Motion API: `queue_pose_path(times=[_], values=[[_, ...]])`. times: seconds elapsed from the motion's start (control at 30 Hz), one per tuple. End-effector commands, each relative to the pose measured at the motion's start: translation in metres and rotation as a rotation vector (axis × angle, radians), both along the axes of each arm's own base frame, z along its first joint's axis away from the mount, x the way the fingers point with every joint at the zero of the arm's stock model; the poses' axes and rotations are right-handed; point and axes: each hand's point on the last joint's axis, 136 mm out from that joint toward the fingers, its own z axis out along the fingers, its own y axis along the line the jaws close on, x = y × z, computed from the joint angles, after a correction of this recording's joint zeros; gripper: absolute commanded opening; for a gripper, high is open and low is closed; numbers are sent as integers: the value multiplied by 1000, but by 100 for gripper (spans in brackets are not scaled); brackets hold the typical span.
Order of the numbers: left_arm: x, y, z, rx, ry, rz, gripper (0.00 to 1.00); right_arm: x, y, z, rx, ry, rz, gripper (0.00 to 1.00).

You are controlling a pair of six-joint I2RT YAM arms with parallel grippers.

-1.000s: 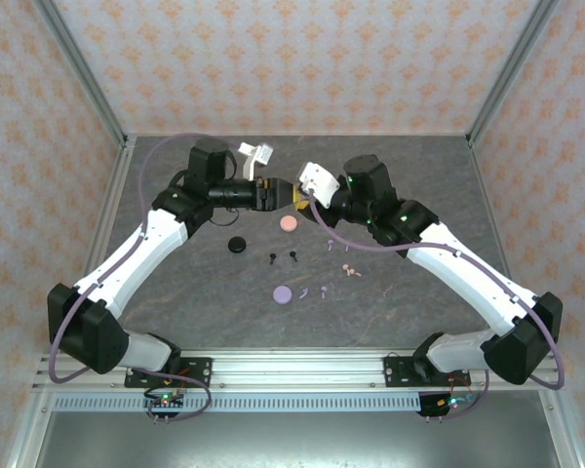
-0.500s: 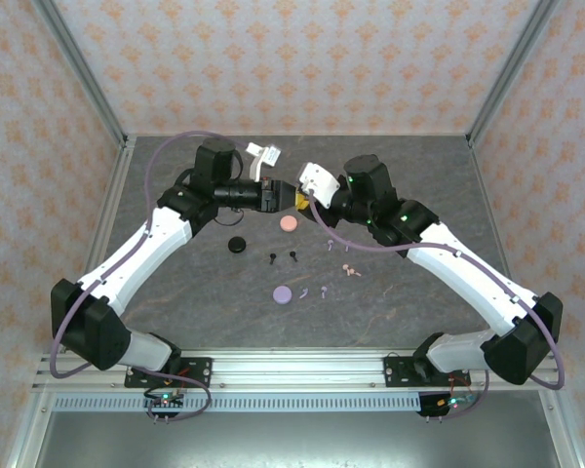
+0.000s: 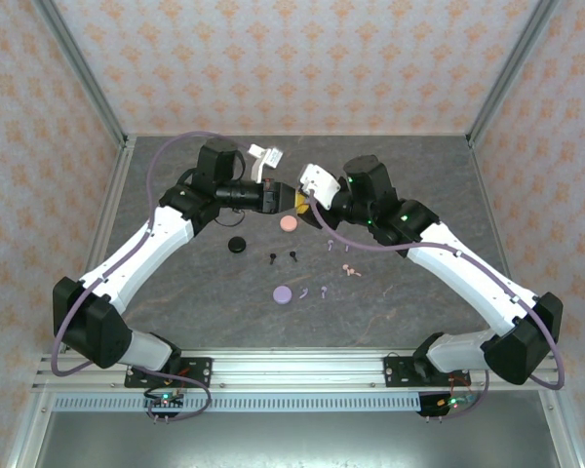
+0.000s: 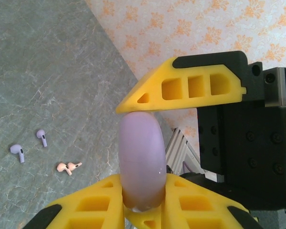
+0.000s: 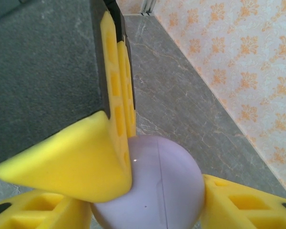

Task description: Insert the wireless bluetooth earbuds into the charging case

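No readable text, labels, brands or numbers, lilac case [image 4: 142, 162] plain and unmarked

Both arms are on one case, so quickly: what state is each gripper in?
Left gripper: closed on the lilac case.
Right gripper: jaws around the same case; gripping or loose cannot be told.

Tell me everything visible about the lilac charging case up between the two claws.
The lilac charging case is a smooth, glossy, plastic-looking disc, closed, with a thin seam across its face. It stands on edge off the table, clamped in the left claw; the right claw has a yellow finger on each side of its rim.
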Motion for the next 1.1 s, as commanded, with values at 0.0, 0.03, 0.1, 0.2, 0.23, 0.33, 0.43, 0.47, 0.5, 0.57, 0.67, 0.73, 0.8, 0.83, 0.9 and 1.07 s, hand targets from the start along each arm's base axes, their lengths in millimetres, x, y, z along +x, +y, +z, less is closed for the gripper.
queue_pose_path(times=[0.0, 0.03, 0.1, 0.2, 0.23, 0.33, 0.43, 0.47, 0.5, 0.57, 0.67, 0.73, 0.8, 0.83, 0.9, 1.07], values=[[-1, -3, 20, -17, -98, 3, 18, -8, 5, 6, 21, 34, 32, 61], [1, -2, 18, -11, -101, 16, 18, -8, 4, 5, 20, 44, 28, 63], [4, 1, 15, -1, -116, 41, 17, -8, 1, 4, 37, 74, 18, 69], [6, 4, 11, -3, -147, 70, 17, -9, -4, 3, 81, 139, 10, 78], [7, 5, 9, -1, -159, 81, 17, -10, -6, 4, 100, 162, 14, 80], [9, 9, 5, -7, -202, 111, 16, -14, -12, 7, 181, 248, 34, 87], [10, 12, 5, -20, -232, 130, 16, -17, -17, 7, 228, 292, 47, 89], [10, 12, 5, -23, -238, 134, 17, -18, -18, 6, 231, 294, 47, 89], [10, 13, 5, -24, -245, 139, 17, -18, -20, 5, 235, 300, 45, 89], [8, 14, 6, -29, -268, 139, 17, -16, -24, 10, 286, 328, 45, 89], [2, 15, 8, -44, -329, 120, 17, -9, -31, 30, 448, 432, 58, 88], [-2, 16, 9, -55, -369, 114, 17, -6, -31, 36, 515, 489, 75, 87], [-5, 16, 7, -54, -393, 105, 16, -6, -27, 36, 549, 530, 95, 86], [-6, 16, 6, -53, -398, 99, 15, -5, -25, 35, 559, 544, 95, 86], [-8, 15, 5, -49, -405, 82, 14, 2, -25, 29, 571, 550, 68, 86], [-10, 14, 3, -44, -412, 67, 11, 11, -20, 18, 570, 545, 29, 86]])
